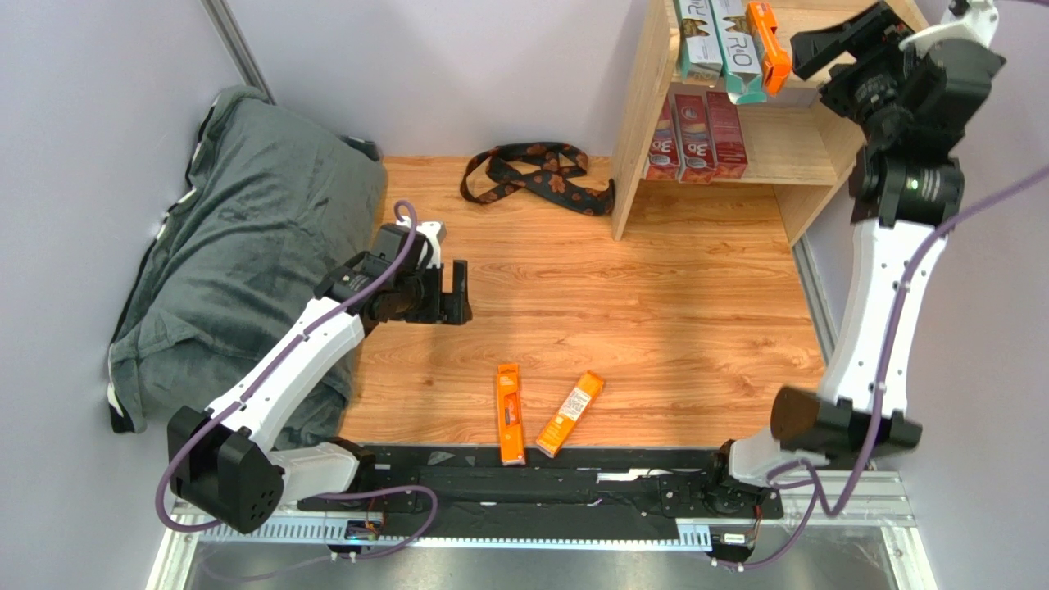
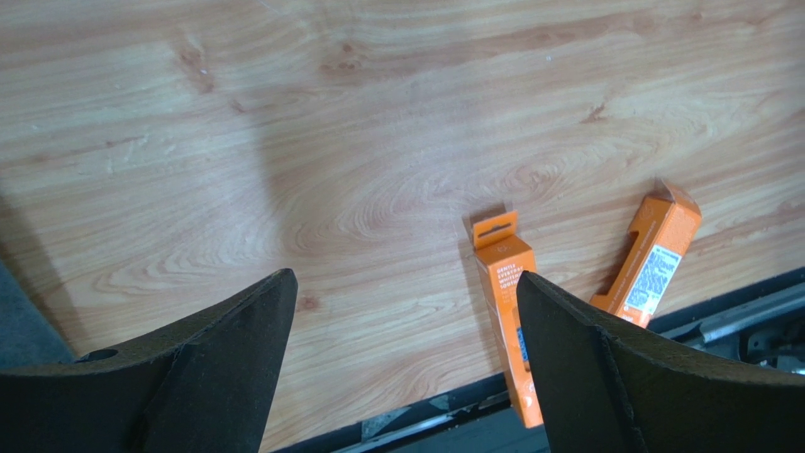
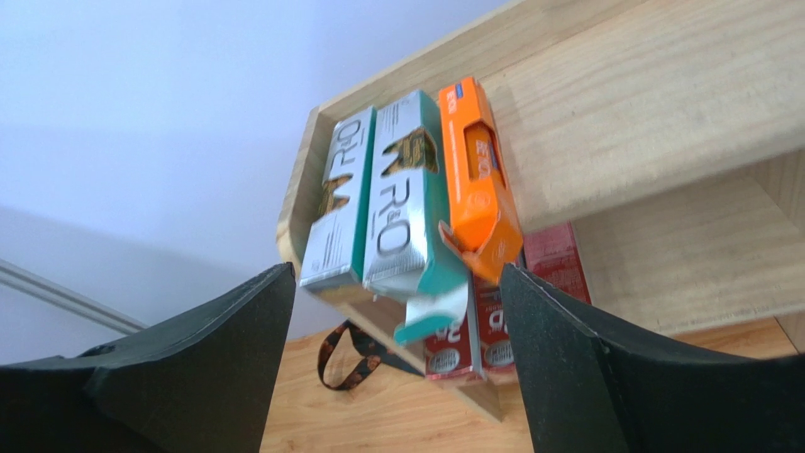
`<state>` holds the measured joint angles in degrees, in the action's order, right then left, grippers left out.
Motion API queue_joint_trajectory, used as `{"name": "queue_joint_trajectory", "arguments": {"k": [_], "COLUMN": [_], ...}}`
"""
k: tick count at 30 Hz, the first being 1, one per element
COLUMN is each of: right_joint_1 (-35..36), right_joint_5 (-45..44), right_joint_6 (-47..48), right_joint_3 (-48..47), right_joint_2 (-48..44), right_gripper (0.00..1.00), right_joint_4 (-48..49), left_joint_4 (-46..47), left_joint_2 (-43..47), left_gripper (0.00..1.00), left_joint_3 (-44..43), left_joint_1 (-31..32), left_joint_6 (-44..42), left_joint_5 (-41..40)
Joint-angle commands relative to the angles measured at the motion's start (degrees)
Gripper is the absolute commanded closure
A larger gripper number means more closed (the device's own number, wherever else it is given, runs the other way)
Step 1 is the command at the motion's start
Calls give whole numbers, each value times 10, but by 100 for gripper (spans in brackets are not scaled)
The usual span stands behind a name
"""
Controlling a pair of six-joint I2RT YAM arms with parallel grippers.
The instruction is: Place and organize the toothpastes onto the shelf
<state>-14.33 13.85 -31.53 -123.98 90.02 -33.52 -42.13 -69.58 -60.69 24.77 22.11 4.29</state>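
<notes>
Shelf (image 1: 788,154) top holding silver, teal, orange toothpastes (image 1: 736,55), red boxes (image 1: 697,138) below, left fingers (image 2: 217,368) and right fingers (image 3: 586,377) apart, empty

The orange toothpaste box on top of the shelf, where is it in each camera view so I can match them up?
Top external: orange box on the shelf top, at the upper edge, right of centre.
Left wrist: not in it; the two orange boxes there lie on the table.
Right wrist: upper centre, lying on the shelf top.
Shared landmark: the teal-edged box directly left of it in both.
</notes>
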Motion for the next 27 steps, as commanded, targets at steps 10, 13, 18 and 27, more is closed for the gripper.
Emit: {"name": "queue_joint_trajectory", "arguments": {"k": [10,13,18,27], "right_joint_1": [50,75,114,163], "right_joint_5": [18,21,23,36], "right_joint_6": [-10,-12,-19,-66], "right_joint_3": [413,482,581,790], "right_joint_2": [-368,-432,-512,-642], "right_gripper": [16,16,16,17], "right_joint_4": [26,-3,-51,-79], "left_joint_4": [17,24,42,80], "left_joint_2": [66,87,96,52], "left_gripper": [4,4,4,4], "left_joint_3": [79,100,130,152], "left_joint_1": [126,139,170,227], "left_joint_6": [81,110,145,177], "left_joint_5": [39,43,54,48]}}
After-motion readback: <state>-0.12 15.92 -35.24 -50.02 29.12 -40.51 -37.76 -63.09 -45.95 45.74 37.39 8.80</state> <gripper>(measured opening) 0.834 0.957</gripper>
